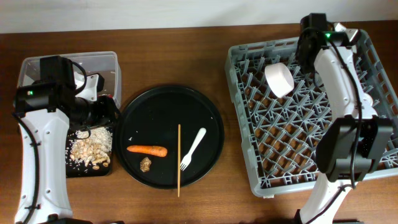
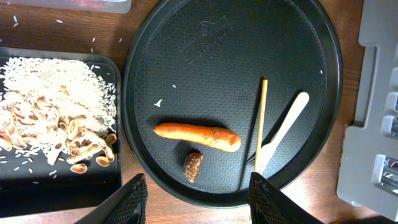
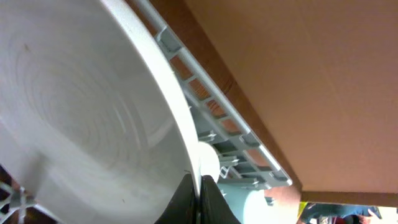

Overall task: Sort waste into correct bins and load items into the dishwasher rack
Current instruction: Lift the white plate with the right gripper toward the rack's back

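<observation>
Desk: brown wood, grain running L-R, fills most of overhead view.
Round black tray: big, shallow, raised rim, flat on desk, centre-left. Textured base, embossed logo in upper part (left wrist view).
Pale strip: along top edge beyond desk, can't ID.
Yellow/blue blur: bottom-right corner of right wrist view, can't ID.

You are working under even, fairly bright overhead light. The desk is showing a soft sheen with no hard glare, and shadows are falling faint and short. Left wrist view is reading sharp, the round black tray catching dull reflections. Right wrist view is blurring: the white bowl is sitting too close, soft and slightly washed out.
</observation>
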Motion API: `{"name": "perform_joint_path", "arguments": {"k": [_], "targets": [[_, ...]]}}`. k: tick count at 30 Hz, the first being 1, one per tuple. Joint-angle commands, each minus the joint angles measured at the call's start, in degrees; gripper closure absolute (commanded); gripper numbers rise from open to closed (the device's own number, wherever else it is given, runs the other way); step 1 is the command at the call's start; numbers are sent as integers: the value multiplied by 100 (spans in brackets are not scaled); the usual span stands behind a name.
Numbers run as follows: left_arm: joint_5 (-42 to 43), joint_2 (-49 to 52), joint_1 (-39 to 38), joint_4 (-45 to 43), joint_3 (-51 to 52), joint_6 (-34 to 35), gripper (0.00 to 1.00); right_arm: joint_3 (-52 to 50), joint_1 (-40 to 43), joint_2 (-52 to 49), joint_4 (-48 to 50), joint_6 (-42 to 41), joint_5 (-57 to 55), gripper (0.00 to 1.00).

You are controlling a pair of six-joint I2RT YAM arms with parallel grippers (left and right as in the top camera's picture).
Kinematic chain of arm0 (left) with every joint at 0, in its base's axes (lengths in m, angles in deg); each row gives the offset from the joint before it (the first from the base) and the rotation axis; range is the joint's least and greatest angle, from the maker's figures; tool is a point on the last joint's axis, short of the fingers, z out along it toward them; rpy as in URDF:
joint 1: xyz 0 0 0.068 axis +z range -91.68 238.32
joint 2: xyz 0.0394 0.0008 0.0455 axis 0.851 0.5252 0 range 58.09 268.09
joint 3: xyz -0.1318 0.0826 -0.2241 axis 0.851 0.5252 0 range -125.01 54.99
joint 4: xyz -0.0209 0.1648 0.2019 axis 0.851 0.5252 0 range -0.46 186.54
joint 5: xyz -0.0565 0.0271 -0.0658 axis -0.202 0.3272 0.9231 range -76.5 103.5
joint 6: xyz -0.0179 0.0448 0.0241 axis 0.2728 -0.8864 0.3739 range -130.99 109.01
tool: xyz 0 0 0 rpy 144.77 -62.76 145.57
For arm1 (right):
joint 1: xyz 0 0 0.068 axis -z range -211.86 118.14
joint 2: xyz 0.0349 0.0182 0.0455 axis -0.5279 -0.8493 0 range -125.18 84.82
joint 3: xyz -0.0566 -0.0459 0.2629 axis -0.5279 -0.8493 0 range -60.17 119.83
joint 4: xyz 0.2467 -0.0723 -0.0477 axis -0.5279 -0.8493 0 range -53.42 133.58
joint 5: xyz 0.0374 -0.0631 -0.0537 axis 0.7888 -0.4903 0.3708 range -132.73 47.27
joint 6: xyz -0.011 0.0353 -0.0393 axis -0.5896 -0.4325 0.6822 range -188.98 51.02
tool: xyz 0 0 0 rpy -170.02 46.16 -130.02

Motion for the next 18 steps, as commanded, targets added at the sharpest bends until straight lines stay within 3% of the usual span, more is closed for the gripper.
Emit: {"name": "perform_joint_path", "arguments": {"k": [1,8,9,10,11,18], "targets": [[70,-35,28,-11,-68,-2,48,-131,-83,-33,-125,-96,376,96],[70,-35,28,-11,-68,-4,48,-15,-457,179,-31,-96,372,93],[70,-35,28,-9,-68,-4,48,17,-509,216,-33,-96,372,82],[70,-35,28,-7,-68,-4,48,59,-570,280,-35,-96,372,25],[70,-35,28,-4,-68,-4,48,66,-603,319,-44,-94,372,1],[70,-35,28,31,-68,-4,48,66,-586,787,-457,-98,645,1]]}}
